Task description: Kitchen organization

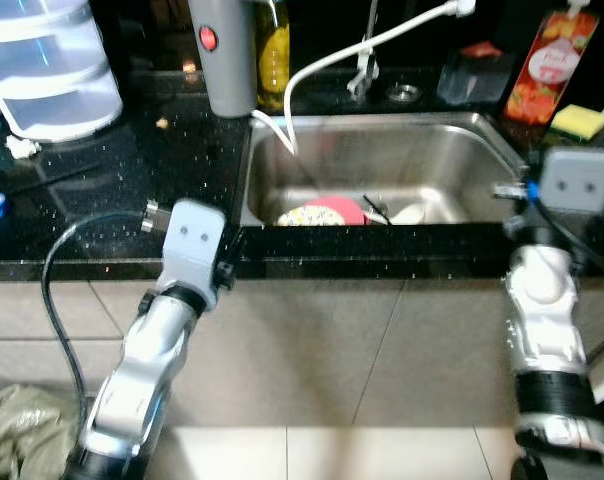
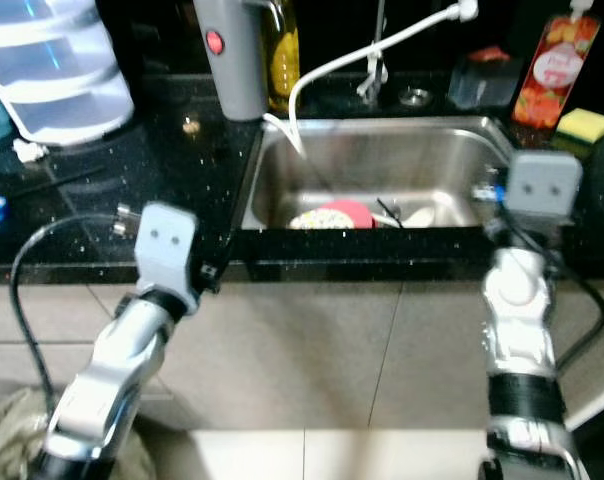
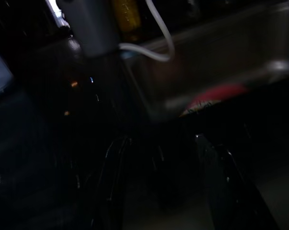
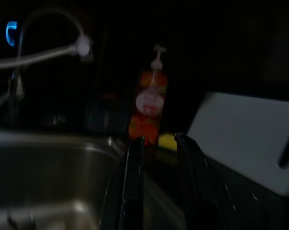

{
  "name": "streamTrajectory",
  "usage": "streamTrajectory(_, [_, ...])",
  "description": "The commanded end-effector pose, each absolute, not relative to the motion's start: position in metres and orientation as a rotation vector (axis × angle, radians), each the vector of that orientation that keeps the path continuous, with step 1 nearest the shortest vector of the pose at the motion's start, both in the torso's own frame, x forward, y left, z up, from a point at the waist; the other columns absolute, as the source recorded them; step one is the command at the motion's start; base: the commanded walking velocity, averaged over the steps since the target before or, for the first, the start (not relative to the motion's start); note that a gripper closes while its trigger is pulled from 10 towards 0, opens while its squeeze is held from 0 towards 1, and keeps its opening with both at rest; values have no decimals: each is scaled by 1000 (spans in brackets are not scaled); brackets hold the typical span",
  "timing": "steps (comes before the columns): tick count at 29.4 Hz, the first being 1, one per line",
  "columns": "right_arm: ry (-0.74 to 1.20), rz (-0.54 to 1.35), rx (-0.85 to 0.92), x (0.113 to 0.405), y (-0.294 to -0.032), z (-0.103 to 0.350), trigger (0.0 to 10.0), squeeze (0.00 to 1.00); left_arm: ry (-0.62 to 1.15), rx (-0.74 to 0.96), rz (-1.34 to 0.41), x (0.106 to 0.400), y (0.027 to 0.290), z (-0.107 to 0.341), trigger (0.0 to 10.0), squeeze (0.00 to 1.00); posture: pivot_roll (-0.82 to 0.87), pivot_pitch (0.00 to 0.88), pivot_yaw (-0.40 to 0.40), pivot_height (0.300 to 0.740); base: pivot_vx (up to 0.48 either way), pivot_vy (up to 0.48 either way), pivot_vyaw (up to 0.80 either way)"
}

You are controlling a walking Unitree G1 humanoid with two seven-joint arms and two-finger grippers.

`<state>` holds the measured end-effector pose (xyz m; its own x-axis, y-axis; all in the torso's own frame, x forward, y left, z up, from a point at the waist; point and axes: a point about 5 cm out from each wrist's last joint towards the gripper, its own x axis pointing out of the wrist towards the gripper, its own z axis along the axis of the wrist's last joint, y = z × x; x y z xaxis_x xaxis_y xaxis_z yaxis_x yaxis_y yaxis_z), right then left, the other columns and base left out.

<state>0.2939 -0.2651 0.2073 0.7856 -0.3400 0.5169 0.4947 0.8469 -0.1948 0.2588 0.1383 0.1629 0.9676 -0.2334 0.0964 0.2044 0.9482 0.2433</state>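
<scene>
With both end effectors released and empty at the black speckled bench [image 1: 112, 190] edge, reaching for the pink round plate [image 1: 337, 211] in the steel sink [image 1: 402, 150] risks snagging the white hose [image 1: 312, 65].

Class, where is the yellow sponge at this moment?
In the head views, the yellow sponge lies on the black counter at the sink's far right corner, beside the red soap bottle.
</scene>
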Motion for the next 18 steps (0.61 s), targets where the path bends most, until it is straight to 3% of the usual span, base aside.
streamTrajectory(1, [-425, -455, -353, 289, -262, 192, 10000, 0, -92, 284, -244, 250, 141, 151, 10000, 0, 119, 5, 2, 740, 0, 0, 0])
streamTrajectory(7, [-186, -331, -349, 266, -256, 131, 10000, 0, 59, 262, -216, 225, 152, 109, 10000, 0, 131, 19, -14, 740, 0, 0, 0])
streamTrajectory(8, [-58, -229, -324, 260, -247, 100, 10000, 0, 134, 224, -190, 219, 158, 91, 10000, 0, 126, 20, -21, 740, 0, 0, 0])
streamTrajectory(11, [103, -140, -236, 252, -240, 65, 10000, 0, 209, 215, -173, 213, 162, 71, 10000, 0, 131, 24, -32, 740, 0, 0, 0])
streamTrajectory(18, [353, -18, -156, 237, -227, 18, 10000, 0, 300, 173, -128, 211, 170, 46, 10000, 0, 126, 19, -37, 740, 0, 0, 0])
